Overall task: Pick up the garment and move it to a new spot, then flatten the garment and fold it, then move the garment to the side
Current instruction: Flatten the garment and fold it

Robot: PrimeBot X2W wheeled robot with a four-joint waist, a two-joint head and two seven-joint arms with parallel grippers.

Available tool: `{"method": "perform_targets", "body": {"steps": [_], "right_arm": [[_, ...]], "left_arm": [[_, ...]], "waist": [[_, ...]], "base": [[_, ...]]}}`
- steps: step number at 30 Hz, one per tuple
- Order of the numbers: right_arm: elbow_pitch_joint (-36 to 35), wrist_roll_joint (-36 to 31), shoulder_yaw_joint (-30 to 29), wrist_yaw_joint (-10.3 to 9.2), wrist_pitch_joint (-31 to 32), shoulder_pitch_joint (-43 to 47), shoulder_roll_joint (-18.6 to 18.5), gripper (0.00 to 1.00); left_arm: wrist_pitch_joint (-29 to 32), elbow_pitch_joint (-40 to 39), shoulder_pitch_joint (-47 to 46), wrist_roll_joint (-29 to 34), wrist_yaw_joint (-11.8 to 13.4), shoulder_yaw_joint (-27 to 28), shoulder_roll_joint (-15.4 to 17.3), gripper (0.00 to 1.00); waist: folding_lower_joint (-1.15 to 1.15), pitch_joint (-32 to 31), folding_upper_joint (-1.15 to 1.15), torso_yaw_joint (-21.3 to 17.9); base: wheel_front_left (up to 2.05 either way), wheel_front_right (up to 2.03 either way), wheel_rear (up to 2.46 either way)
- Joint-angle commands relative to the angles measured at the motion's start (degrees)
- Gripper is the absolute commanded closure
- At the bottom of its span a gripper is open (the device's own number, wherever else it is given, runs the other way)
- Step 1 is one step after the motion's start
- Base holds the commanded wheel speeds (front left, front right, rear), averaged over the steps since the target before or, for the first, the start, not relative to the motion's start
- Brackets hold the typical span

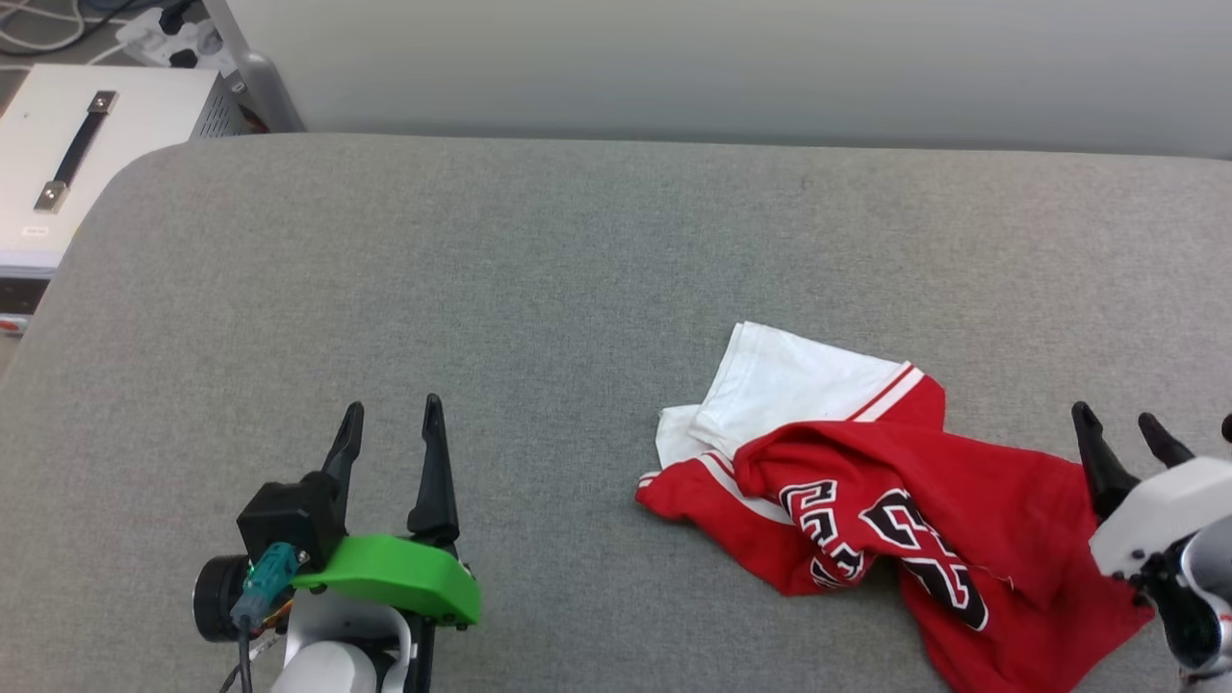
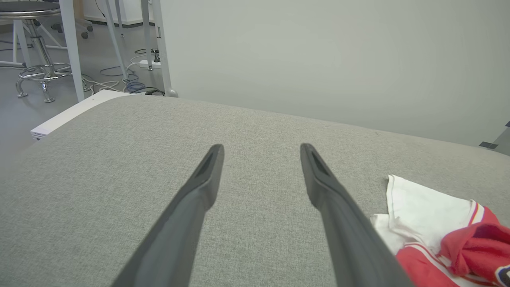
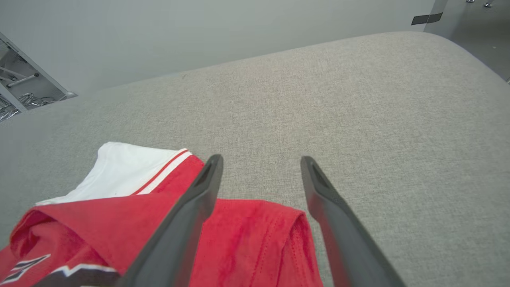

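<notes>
Head view, crumpled red jersey (image 1: 895, 500) right of centre on grey table (image 1: 539, 269), left gripper (image 1: 394, 402) well apart, fingers spread, empty, right gripper (image 1: 1114, 412) at its right edge, left wrist view, jersey lower right, right wrist view, fingers parted over red cloth, empty

The crumpled shirt (image 1: 1011, 500) lies on the grey table (image 1: 481, 269). The right gripper (image 1: 1114, 414) is just beside it and the left gripper (image 1: 393, 404) well apart, both spread.

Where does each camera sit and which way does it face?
Head view: on the head, looking down at the table; left gripper lower left, right gripper lower right.
Left wrist view: along its open fingers, across table toward the wall.
Right wrist view: along its fingers, over the garment.
All three share the garment.
</notes>
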Motion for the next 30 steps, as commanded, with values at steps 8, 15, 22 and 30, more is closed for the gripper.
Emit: {"method": "perform_targets", "body": {"steps": [8,15,22,30], "right_arm": [[9.75,6.58,11.05,-0.04,11.87,-14.85,-9.41,0.0],[11.7,11.95,25.19,-0.04,21.11,-25.32,-14.41,0.0],[12.74,16.72,39.6,-0.04,25.04,-33.81,-17.09,0.0],[19.66,23.62,49.99,-0.04,33.16,-36.25,-18.81,0.0]], "left_arm": [[-2.32,1.36,-4.94,0.03,-1.14,-1.45,-2.36,0.0],[-3.88,4.17,-8.42,0.22,-2.38,-2.63,-4.56,0.0],[-5.03,6.59,-10.56,0.44,-3.56,-3.22,-6.48,0.0],[-5.57,8.16,-11.28,0.75,-4.31,-3.01,-7.84,0.0]], "waist": [[0.0,6.86,0.0,5.04],[0.0,10.48,0.0,8.67],[0.0,12.83,0.0,11.22],[0.0,14.01,0.0,12.52]], "base": [[0.0,0.0,0.0],[0.0,0.0,0.0],[0.0,0.0,0.0],[0.0,0.0,0.0]]}}
